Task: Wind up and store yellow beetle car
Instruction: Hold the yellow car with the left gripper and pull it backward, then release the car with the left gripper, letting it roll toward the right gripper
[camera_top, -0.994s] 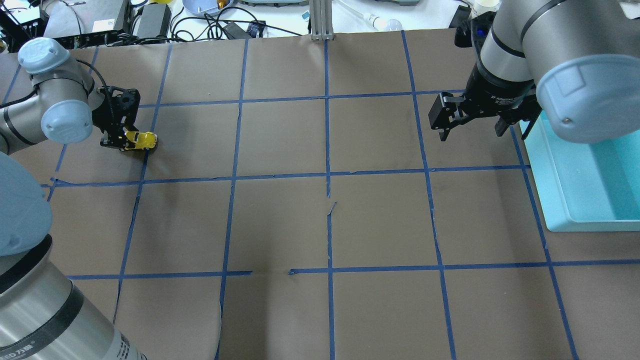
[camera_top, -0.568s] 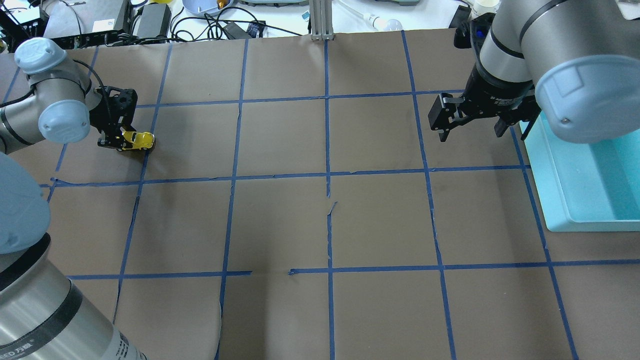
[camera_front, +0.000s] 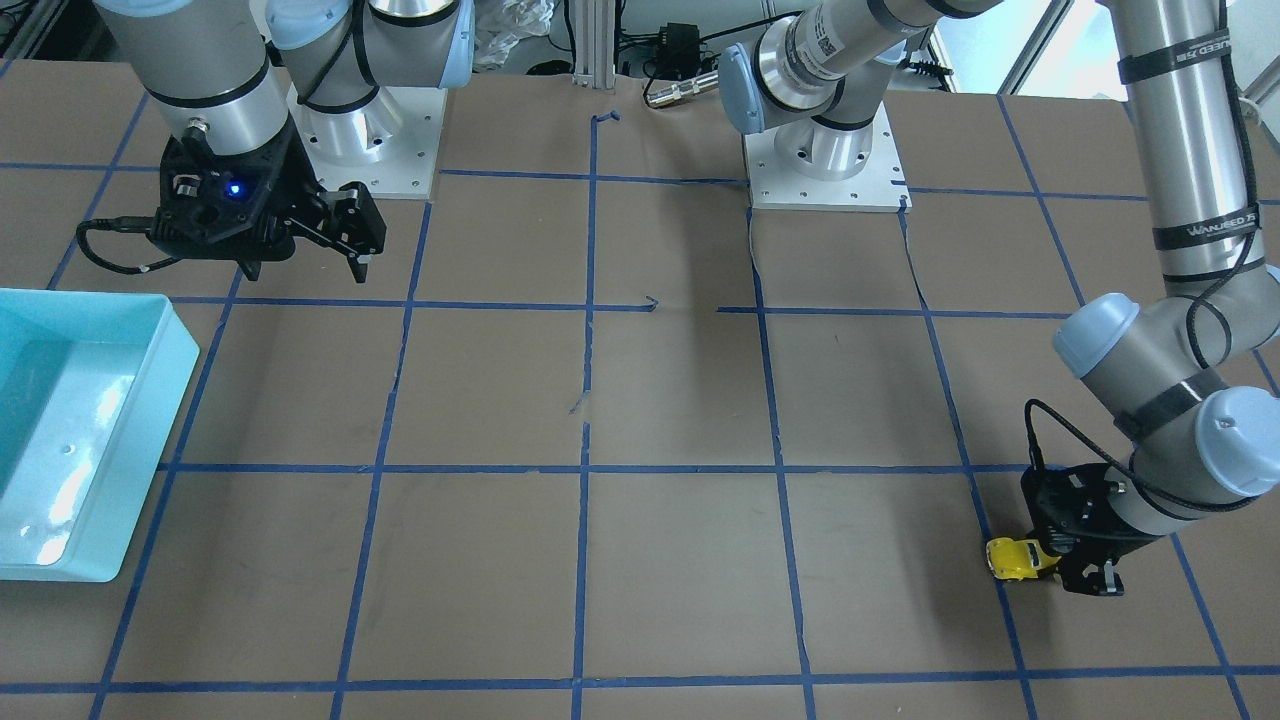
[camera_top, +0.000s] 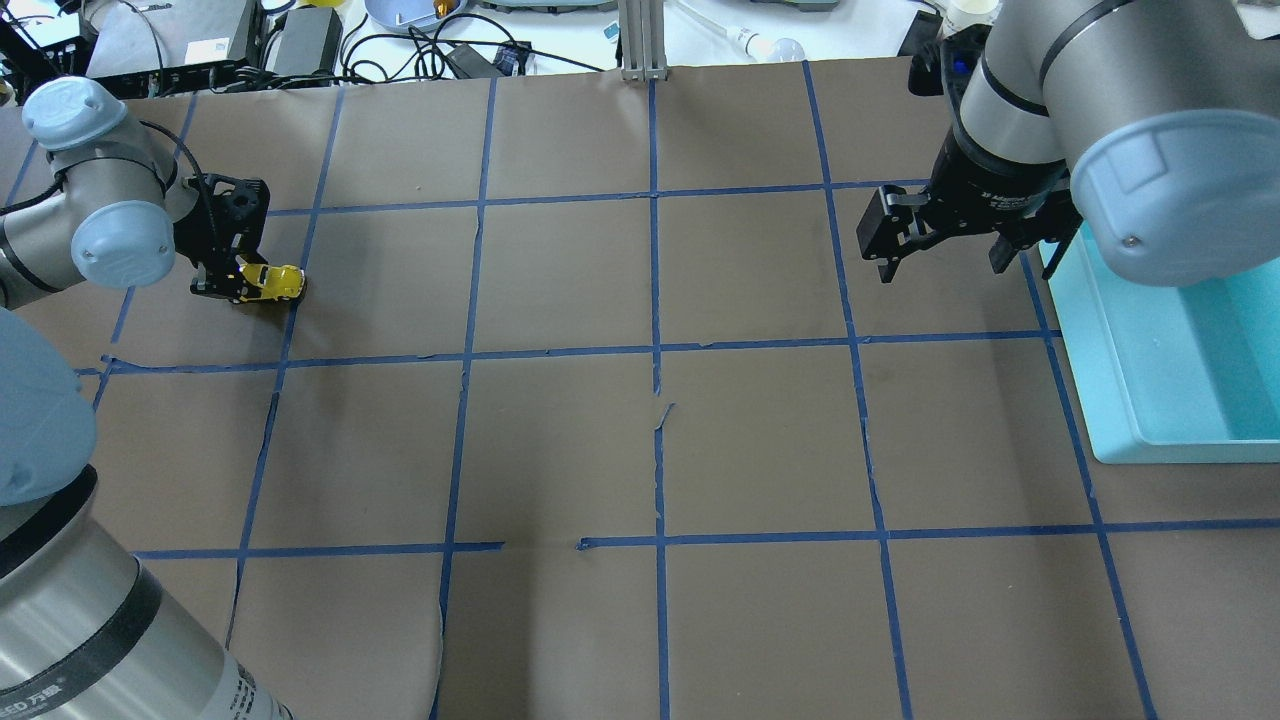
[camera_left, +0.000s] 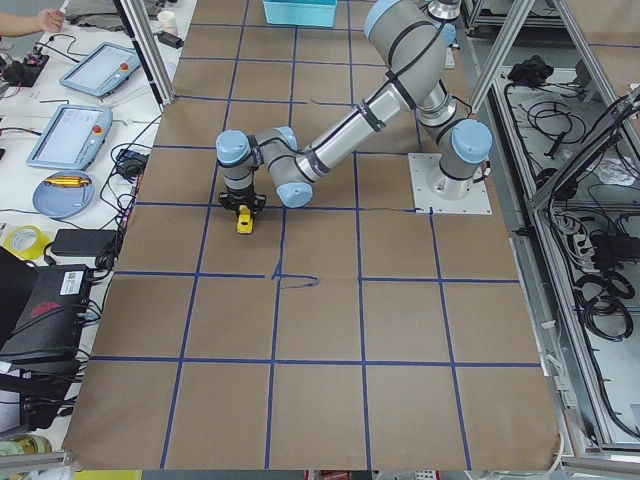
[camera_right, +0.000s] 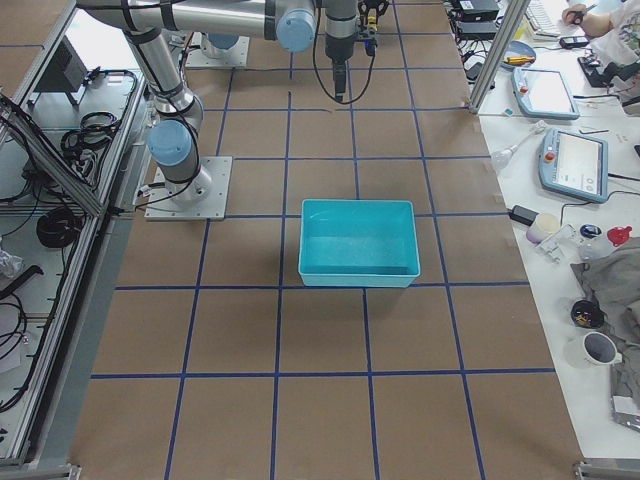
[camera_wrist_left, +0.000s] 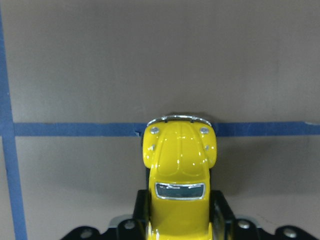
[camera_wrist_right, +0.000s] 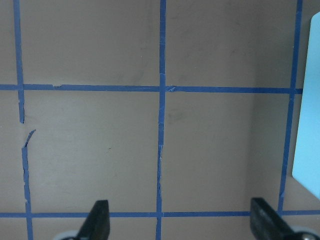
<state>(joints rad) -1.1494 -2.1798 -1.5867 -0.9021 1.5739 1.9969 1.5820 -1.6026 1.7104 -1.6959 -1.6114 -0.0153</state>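
The yellow beetle car (camera_top: 275, 284) sits low on the brown paper at the table's far left. Its nose points away from the wrist, over a blue tape line. My left gripper (camera_top: 238, 284) is shut on its rear half. The car also shows in the front-facing view (camera_front: 1012, 558), the left wrist view (camera_wrist_left: 180, 165) and the exterior left view (camera_left: 243, 221). My right gripper (camera_top: 942, 265) is open and empty, and hovers above the table beside the teal bin (camera_top: 1150, 440). Its fingertips (camera_wrist_right: 98, 220) frame bare paper in the right wrist view.
The teal bin (camera_front: 185, 350) stands at the table's right edge, with nothing showing inside it (camera_right: 358, 280). Blue tape lines grid the brown paper. Cables, boxes and a bowl lie beyond the far edge (camera_top: 400, 40).
My left gripper has drawn the car a short way to the left along the table. The right arm has not moved.
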